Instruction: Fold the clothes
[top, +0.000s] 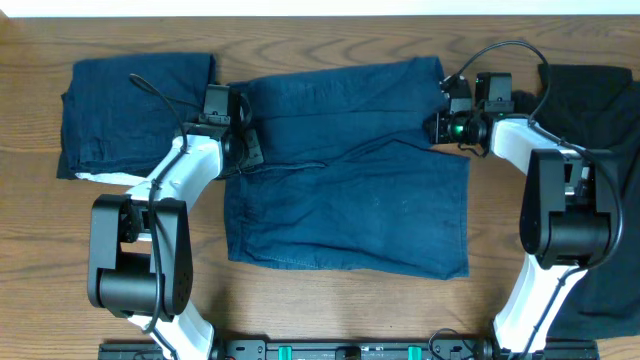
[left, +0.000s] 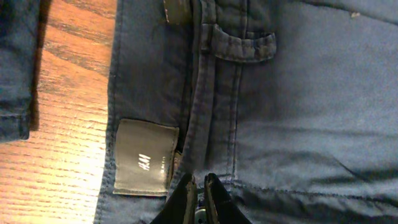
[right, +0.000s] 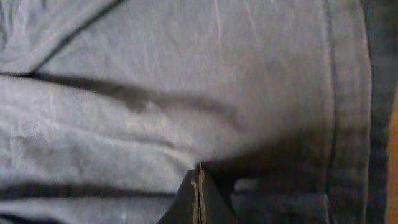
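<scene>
A dark navy denim-like garment (top: 350, 200) with stitched seams lies flat in the middle of the table. My left gripper (top: 245, 145) is at its left edge, by the waistband. In the left wrist view the fingers (left: 198, 183) are closed to a thin slit over the waistband (left: 280, 112), next to a grey label (left: 144, 157), with nothing visibly between them. My right gripper (top: 437, 127) is at the garment's upper right edge. In the right wrist view its fingers (right: 199, 177) are pinching the fabric (right: 186, 74).
A second navy garment (top: 130, 110) lies folded at the back left; its edge shows in the left wrist view (left: 15, 68). A black garment (top: 600, 100) lies along the right side, partly under my right arm. Bare wooden table (top: 300, 300) shows in front.
</scene>
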